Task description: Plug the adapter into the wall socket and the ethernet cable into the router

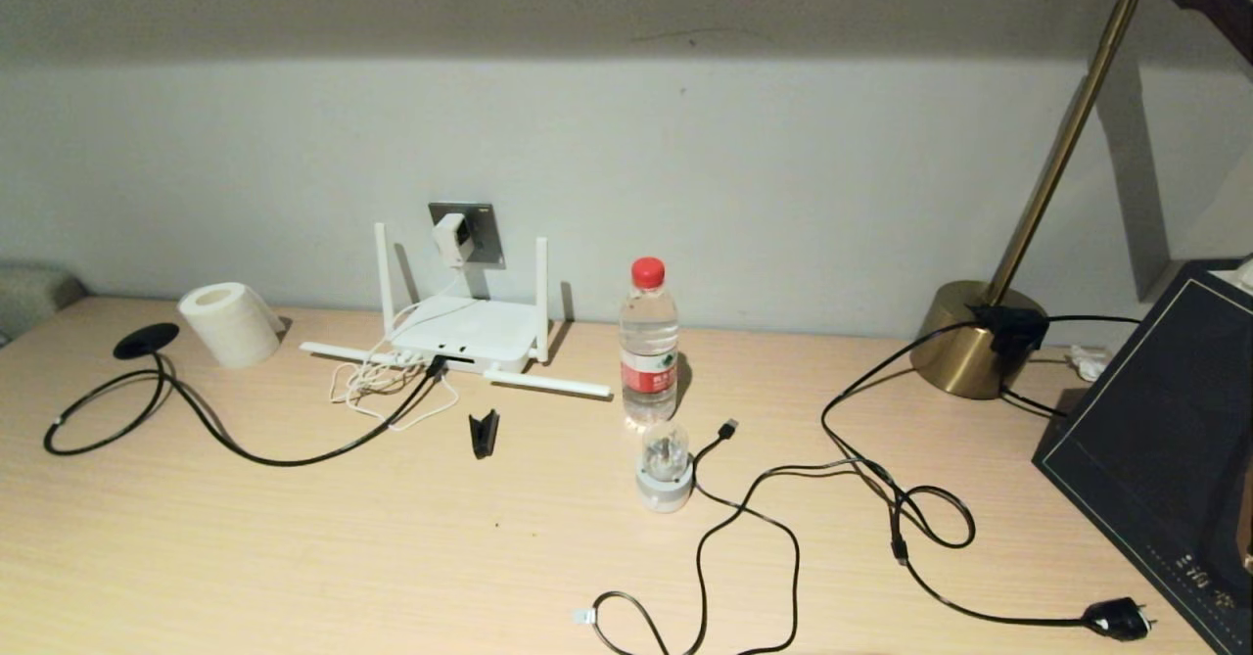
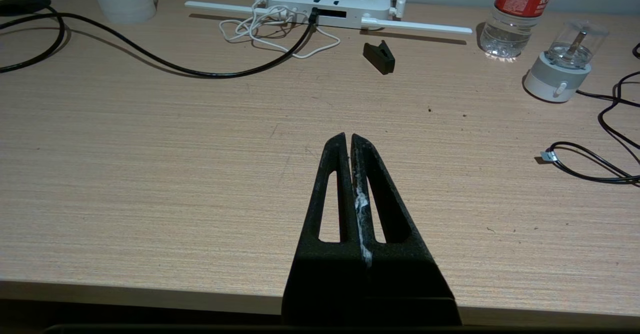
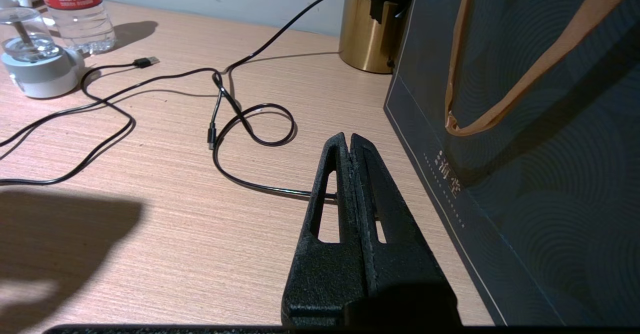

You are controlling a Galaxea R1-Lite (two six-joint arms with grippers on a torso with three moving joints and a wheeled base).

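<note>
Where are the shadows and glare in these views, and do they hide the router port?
Head view: wall's top band dark, water bottle casts a short shadow; the router front stays lit. Left wrist view: port with the ethernet cable readable, desk near edge dark. Right wrist view: a broad shadow on the desk, glare on the lamp base.

Left gripper [image 2: 350, 139] and right gripper [image 3: 348, 138] hover low, fingers pressed together, holding nothing.
</note>
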